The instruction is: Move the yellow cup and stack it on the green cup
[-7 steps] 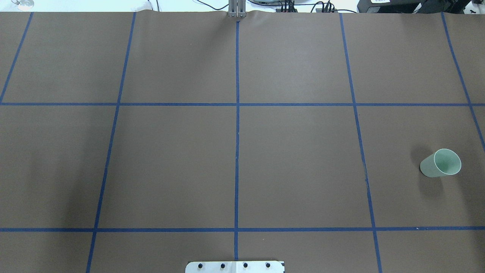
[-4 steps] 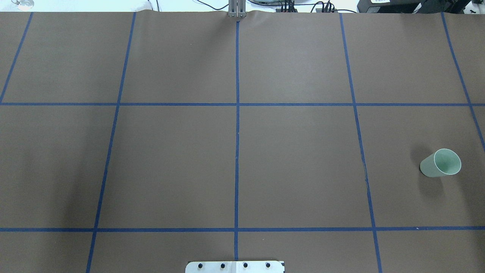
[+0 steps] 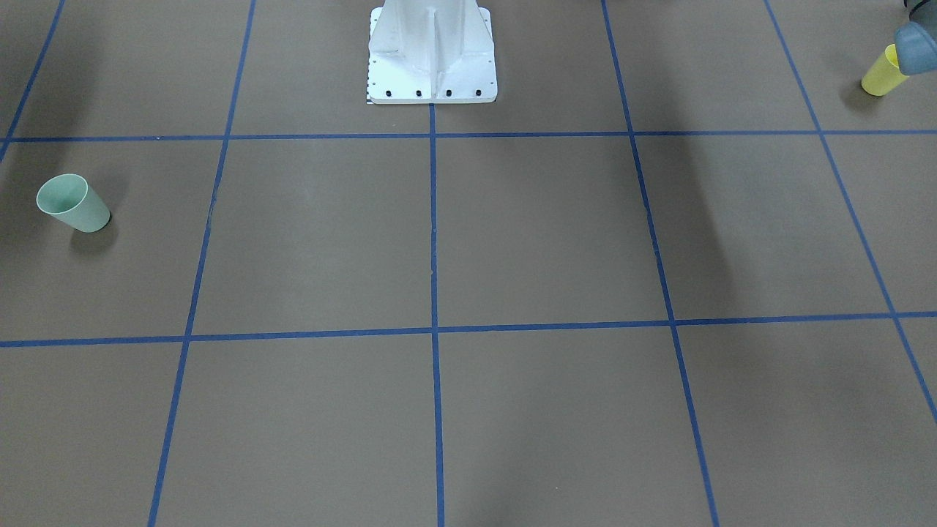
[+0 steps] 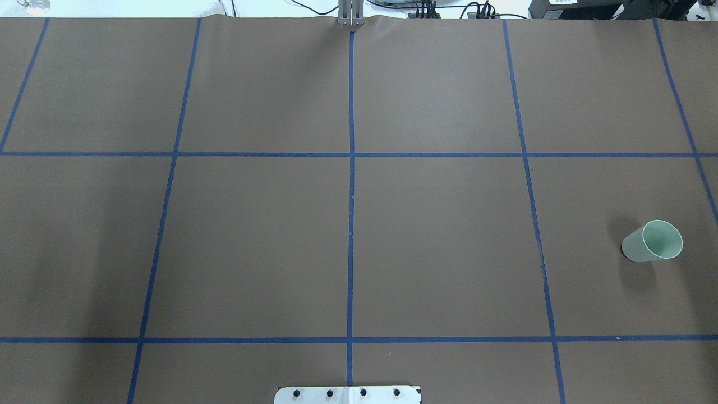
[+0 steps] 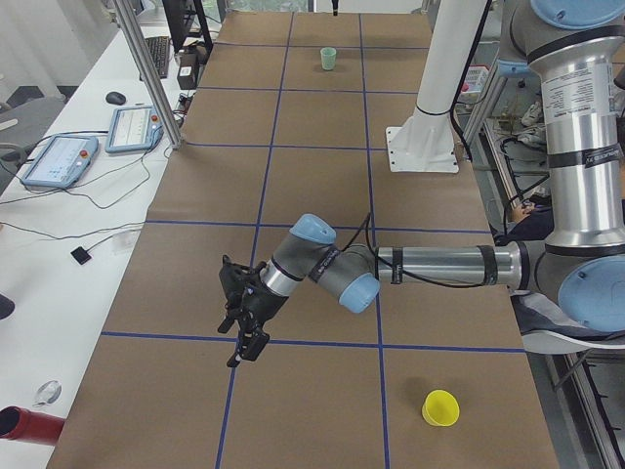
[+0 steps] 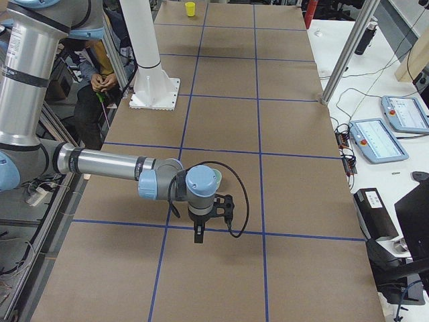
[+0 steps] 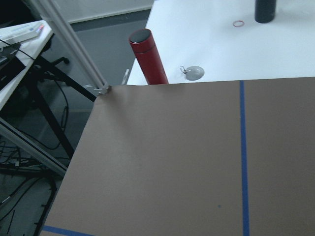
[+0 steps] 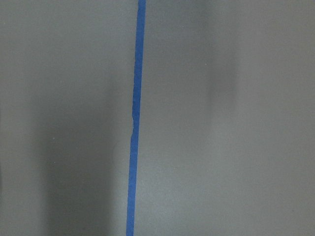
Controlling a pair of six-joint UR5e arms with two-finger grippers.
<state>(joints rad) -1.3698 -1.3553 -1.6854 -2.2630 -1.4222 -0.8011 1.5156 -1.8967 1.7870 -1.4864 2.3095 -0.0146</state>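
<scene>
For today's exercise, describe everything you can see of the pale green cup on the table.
The green cup is a small, pale mint tumbler, smooth and plastic-looking, tapering toward its base, with no handle. It stands upright, mouth up, and looks empty inside. It rests on the brown-covered table, inside a square marked by blue tape, toward the robot's right end, and casts a soft shadow. Nothing but the table touches it.

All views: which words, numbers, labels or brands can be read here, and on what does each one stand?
No text can be read in any view.
The label on the left arm: too small to read.
The tablet screens: blurred, unreadable.
No print shows on the green cup, the yellow cup or the red bottle.
</scene>
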